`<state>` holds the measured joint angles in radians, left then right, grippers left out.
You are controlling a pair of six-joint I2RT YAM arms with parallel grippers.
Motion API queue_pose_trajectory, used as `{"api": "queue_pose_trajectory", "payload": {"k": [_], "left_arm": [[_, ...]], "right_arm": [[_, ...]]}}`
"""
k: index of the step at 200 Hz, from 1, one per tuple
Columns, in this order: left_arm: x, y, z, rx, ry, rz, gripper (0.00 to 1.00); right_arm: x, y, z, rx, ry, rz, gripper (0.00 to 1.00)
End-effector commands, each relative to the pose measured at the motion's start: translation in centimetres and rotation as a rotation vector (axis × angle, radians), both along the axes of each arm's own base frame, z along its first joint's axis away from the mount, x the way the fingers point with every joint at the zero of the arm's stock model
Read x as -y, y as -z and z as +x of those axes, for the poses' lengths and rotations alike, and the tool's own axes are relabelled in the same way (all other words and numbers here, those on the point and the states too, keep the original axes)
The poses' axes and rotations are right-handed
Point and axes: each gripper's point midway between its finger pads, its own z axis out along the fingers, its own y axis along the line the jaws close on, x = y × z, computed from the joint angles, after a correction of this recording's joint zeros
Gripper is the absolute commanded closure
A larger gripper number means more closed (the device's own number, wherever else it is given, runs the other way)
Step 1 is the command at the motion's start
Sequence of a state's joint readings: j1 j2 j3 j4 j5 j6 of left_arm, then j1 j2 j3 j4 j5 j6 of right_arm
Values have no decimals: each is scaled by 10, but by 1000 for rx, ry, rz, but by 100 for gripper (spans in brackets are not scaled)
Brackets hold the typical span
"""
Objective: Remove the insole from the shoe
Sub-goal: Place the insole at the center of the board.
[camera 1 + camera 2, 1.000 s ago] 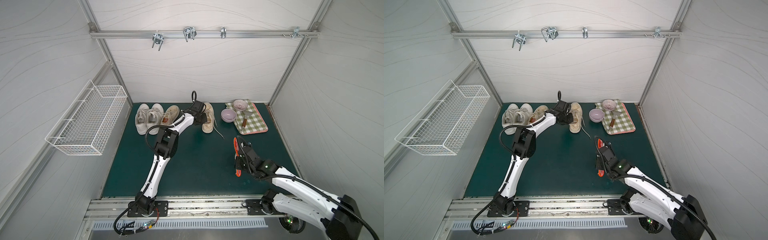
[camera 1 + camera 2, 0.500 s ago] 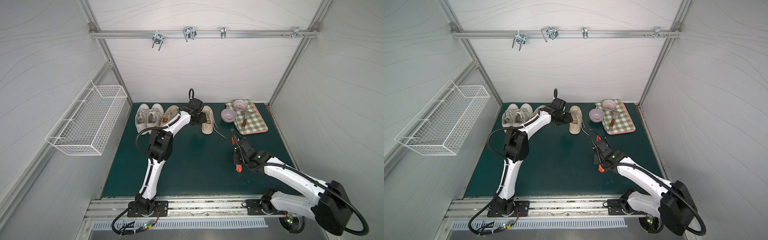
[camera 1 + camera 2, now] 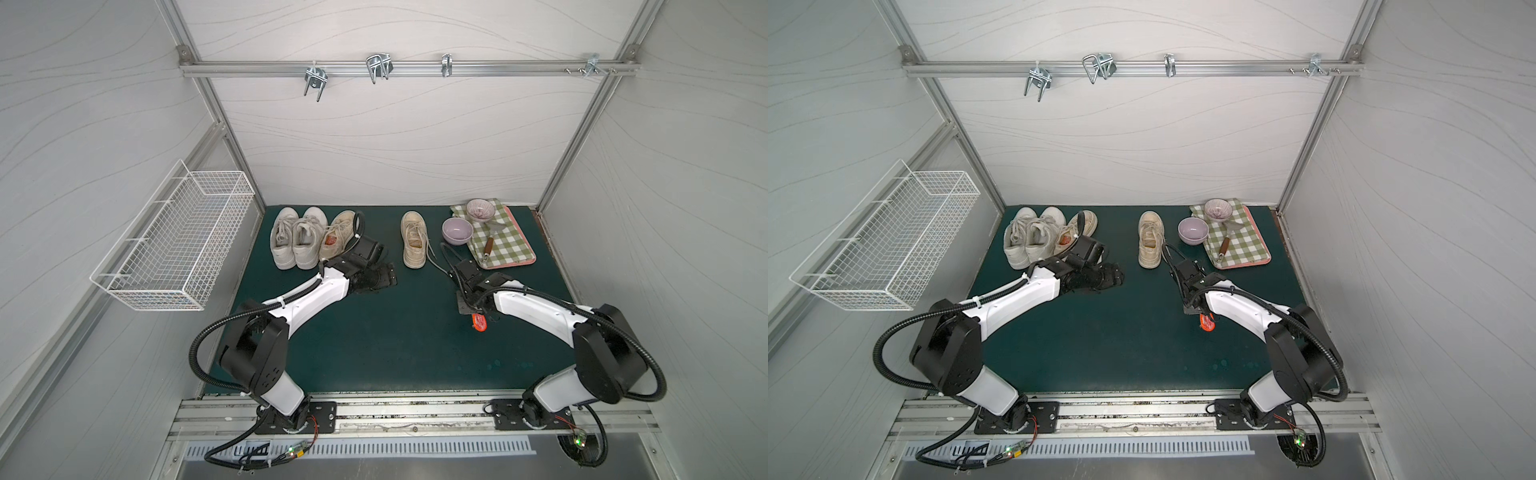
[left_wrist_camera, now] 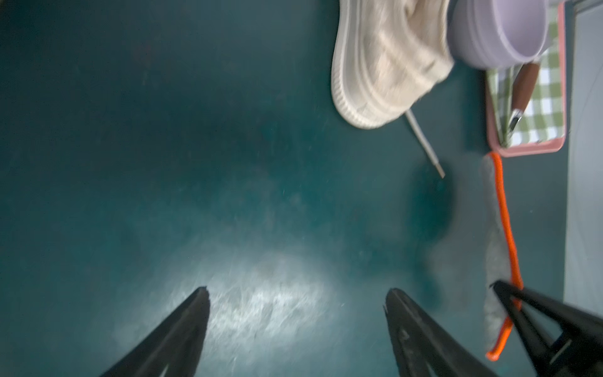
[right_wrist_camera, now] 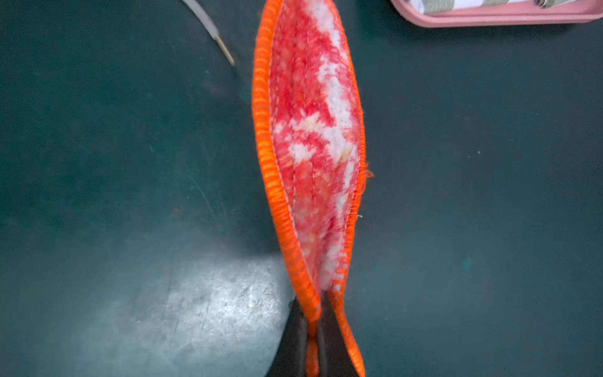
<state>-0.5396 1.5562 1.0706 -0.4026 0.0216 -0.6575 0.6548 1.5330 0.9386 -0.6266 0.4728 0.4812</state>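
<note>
The beige shoe (image 3: 413,241) (image 3: 1149,241) (image 4: 385,65) stands at the back of the green mat with one lace trailing. The red-and-white insole (image 5: 313,137) with orange stitched edging is out of it. It is held on edge above the mat, just in front and to the right of the shoe, and shows as an orange tip (image 3: 480,322) (image 3: 1206,323) in both top views. My right gripper (image 5: 311,303) (image 3: 473,311) is shut on its end. My left gripper (image 4: 297,291) (image 3: 380,280) hangs open and empty over bare mat, left of the shoe.
A white sneaker pair (image 3: 293,239) and a second beige shoe (image 3: 336,237) with a red insole stand at the back left. A lilac bowl (image 3: 457,230) sits beside the pink tray (image 3: 519,261), which holds a checked cloth, another bowl and a utensil. A wire basket (image 3: 178,241) hangs on the left wall.
My left gripper has let go of the shoe, opened and pulled back toward the front left. The right gripper, still shut on the insole, has shifted slightly toward the back.
</note>
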Motion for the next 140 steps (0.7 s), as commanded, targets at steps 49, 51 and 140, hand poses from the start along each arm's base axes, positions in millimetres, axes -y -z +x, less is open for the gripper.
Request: {"api": "queue_pose_trajectory", "payload": {"k": [49,51,140], "left_arm": [[-15,-14,3,132,-73,-18,13],[-15,-14,2,132,-74,-15,13],[-36,-36,14,183,-112,117,13]], "right_arm": [[6,7,-7,-59,-17,-140,96],[6,7,-7,-60,-18,-139,95],[-4,-16,-22,-16,-47,-59,46]]}}
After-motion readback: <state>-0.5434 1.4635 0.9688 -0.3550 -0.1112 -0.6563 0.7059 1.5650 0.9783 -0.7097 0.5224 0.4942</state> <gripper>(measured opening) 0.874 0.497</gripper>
